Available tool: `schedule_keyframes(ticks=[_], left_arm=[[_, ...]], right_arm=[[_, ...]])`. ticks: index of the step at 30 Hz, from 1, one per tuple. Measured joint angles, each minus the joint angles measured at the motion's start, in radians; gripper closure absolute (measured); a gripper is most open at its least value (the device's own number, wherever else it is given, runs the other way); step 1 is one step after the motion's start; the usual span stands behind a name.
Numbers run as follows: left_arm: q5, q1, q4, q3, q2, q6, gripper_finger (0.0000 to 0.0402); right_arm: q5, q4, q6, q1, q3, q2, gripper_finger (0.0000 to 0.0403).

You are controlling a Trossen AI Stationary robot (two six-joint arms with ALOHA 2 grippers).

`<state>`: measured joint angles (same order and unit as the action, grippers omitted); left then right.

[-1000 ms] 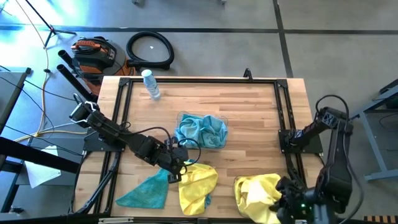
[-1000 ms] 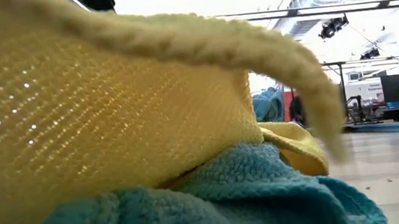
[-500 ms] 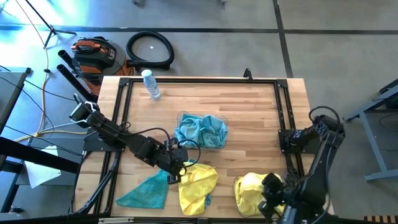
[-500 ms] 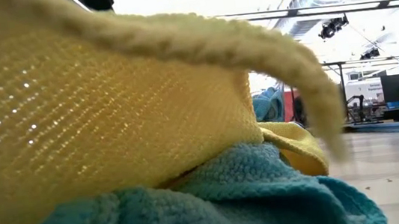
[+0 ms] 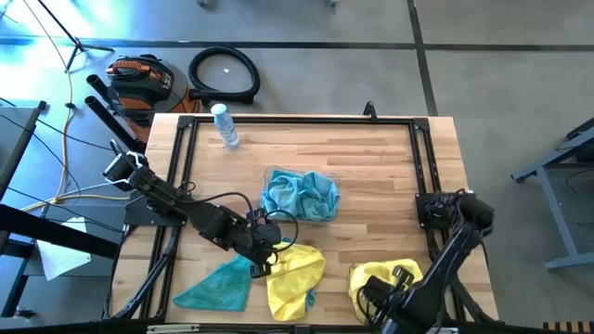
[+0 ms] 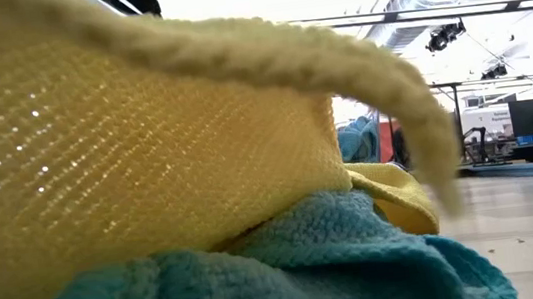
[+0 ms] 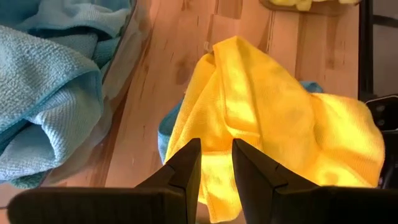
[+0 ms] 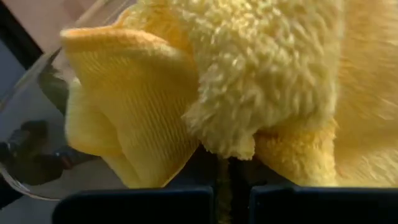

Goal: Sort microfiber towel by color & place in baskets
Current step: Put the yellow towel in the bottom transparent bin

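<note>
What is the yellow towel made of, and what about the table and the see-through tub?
The yellow towel looks like soft, fluffy cloth, with a fuzzy pile. The table looks like pale wood: planks and grain show. The tub seems clear plastic, since the blue towels show through.

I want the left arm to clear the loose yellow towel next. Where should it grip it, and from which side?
Probably at the raised ridge along the yellow towel, coming straight down from above. The cloth lies crumpled on the table with a teal towel partly under it, so a pinch on the top fold should lift yellow alone. The left gripper already hangs over it, fingers slightly apart.
</note>
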<state>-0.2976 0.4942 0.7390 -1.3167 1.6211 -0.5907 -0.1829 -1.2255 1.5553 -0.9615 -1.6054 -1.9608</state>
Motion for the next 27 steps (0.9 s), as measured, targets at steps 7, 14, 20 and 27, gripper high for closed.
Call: schedule_keyframes(ticks=[7,14,20,27], left_arm=[[0.000,0.000,-0.004,0.000,0.000,-0.001,0.0324],[0.002,0.000,-0.005,0.000,0.000,-0.026,0.0324],[0.028,0.002,-0.005,0.000,0.000,-0.032,0.0324],[0.030,0.013,-0.009,0.000,0.000,-0.035,0.0324]], right_arm=[[0.000,0.053,-0.038,0.004,0.001,-0.060,0.0403],[0.035,0.313,0.002,0.020,0.179,-0.051,0.0403],[0.010,0.586,0.013,0.032,0.310,-0.025,0.0403],[0.007,0.606,0.039,0.032,0.341,-0.015,0.0400]])
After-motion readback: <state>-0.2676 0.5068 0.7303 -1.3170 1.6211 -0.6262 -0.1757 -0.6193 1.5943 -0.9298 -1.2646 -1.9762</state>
